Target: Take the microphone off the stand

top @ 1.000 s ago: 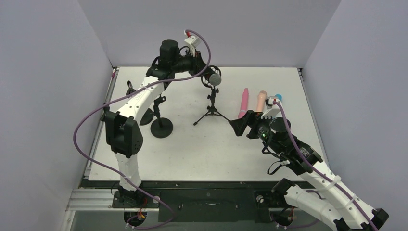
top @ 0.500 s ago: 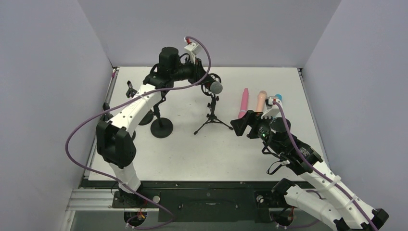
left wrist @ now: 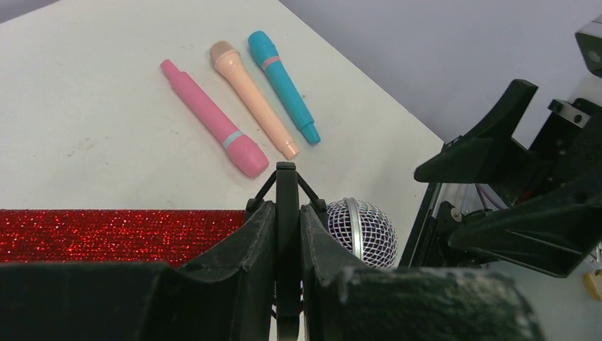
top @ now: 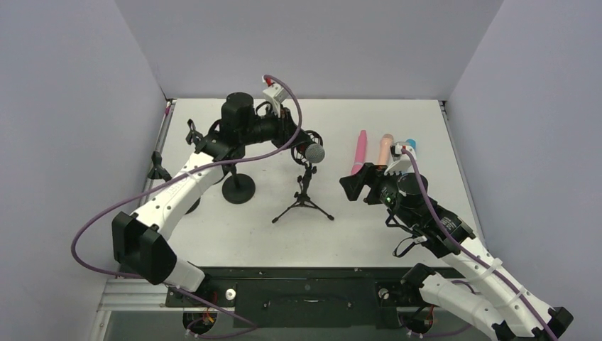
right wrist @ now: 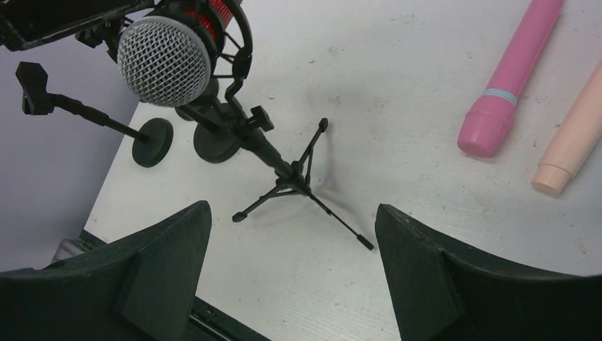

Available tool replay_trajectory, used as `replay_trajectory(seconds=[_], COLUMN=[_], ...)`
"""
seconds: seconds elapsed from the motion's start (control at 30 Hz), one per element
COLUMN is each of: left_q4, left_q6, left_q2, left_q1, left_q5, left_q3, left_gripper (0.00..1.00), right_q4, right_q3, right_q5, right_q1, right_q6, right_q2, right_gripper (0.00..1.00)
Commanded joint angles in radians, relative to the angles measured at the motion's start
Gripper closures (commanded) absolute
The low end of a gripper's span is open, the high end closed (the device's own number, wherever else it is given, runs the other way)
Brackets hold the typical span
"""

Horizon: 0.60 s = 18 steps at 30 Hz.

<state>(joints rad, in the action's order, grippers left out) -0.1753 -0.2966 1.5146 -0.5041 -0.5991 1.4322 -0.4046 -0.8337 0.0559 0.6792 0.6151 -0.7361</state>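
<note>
The left pincer [left wrist: 287, 213] is clamped shut on the black ring [left wrist: 287, 176] cradling the mic [left wrist: 363, 231], which sits atop the stand [top: 304, 200], mid-table [top: 234, 234]. The right pincer [right wrist: 291, 213] gapes open just right of it.

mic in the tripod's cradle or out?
In: the red glitter microphone with silver mesh head sits inside the black ring cradle atop the black tripod stand.

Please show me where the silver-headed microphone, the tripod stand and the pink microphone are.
silver-headed microphone [right wrist: 165, 60], right wrist view, on its mesh head.
tripod stand [right wrist: 289, 180], right wrist view, where the legs join.
pink microphone [left wrist: 209, 114], left wrist view, middle of its body.
</note>
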Motion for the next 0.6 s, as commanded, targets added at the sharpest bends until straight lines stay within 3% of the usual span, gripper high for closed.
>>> replay_trajectory(seconds=[0.0,0.37,0.57], left_q4=[0.190,0.418,0.367], left_q6=[-0.073,-0.084,-0.042], left_q2=[-0.141,-0.346,-0.363], left_q1=[-0.032,-0.163,-0.208], left_q5=[0.040,0.279,0.293], left_q3=[-0.064,-0.364,-0.378], left_gripper=[1.00,1.00,1.00], right_q4=[0.046,0.004,0.015], right_q3=[-0.039,-0.146,-0.169], right_q5=[0.004,0.157,0.186], right_q1=[-0.003,0.131,0.185], right_q6=[-0.016,-0.092,-0.099], right_q2=[-0.012,-0.061,-0.092], right_gripper=[0.19,0.19,0.18])
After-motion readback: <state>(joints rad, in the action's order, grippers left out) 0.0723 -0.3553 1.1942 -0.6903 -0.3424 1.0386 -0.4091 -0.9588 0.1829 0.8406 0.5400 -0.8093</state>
